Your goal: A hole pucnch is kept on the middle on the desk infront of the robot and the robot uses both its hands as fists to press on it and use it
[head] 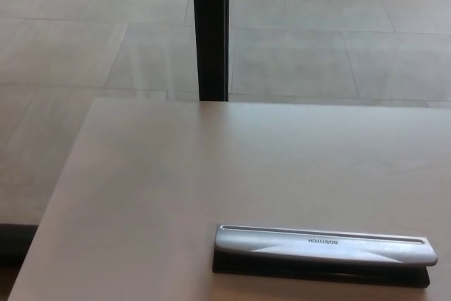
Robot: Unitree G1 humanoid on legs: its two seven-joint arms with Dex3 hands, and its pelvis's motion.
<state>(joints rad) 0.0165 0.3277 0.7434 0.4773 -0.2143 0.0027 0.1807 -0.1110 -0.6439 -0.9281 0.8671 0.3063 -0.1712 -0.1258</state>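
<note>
The silver hole punch lies flat near my table's front edge, and neither of my hands shows, so their fingers' state is unknowable.

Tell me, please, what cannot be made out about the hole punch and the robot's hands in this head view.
- Both hands: outside the head view, so not visible at all.
- Hole punch: its black base is mostly covered by the silver lever; the punching holes are hidden.
- Desk: its near and right edges are cut off by the frame.
</note>
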